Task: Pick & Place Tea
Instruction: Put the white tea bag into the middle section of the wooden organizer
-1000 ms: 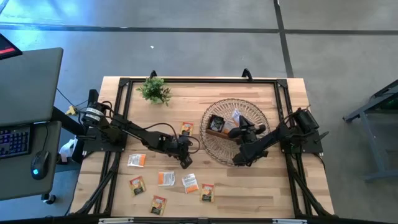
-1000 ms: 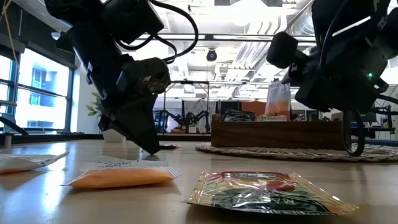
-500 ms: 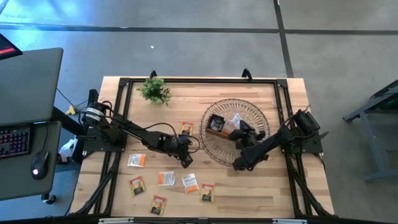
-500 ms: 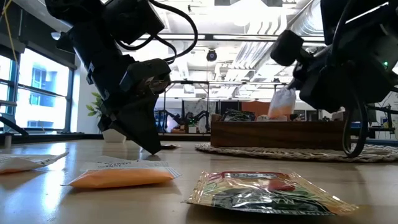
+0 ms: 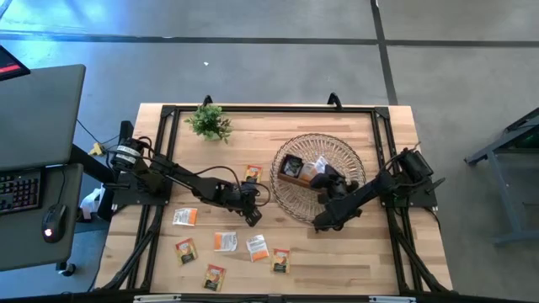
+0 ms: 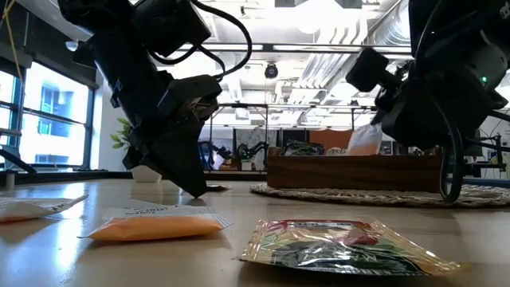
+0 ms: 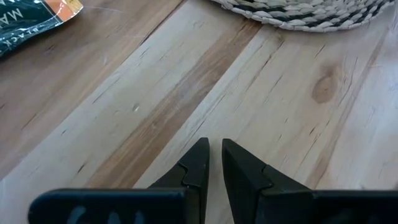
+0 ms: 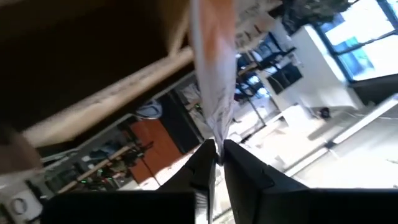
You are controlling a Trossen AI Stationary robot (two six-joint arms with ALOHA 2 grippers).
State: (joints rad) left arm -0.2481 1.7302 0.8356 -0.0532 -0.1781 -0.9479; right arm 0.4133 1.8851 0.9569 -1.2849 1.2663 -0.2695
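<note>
My right gripper (image 5: 326, 174) is over the wicker basket (image 5: 349, 156), shut on a white-and-orange tea packet (image 6: 363, 140) above the brown wooden tray (image 6: 351, 171). The tray stands in the basket and holds other packets (image 5: 292, 166). My left gripper (image 5: 251, 218) is shut and empty, low over bare wood (image 7: 186, 93) left of the basket. Several tea packets lie flat on the table: one near the basket (image 5: 253, 173), the others toward the near edge (image 5: 225, 241), among them an orange one (image 6: 155, 227) and a shiny one (image 6: 347, 247). My right gripper pinches one edge of the packet (image 8: 214, 134) between its two fingertips; the packet runs on away from them, edge-on in the wrist view. The fingers reach in nearly level from the side. The packet hangs tilted, its lower end behind the tray's wall (image 6: 374, 163); whether it touches the tray I cannot tell.
A small green plant (image 5: 210, 122) stands at the far left of the table. A black frame (image 5: 269, 109) runs round the table's edges. Bare wood lies between the basket and the near edge (image 5: 354, 252).
My right gripper has gone down a little over the wooden tray, still shut on the packet. The packet stood upright above the tray's wall; now it is tipped aslant and sits lower, its lower end behind the wall.
</note>
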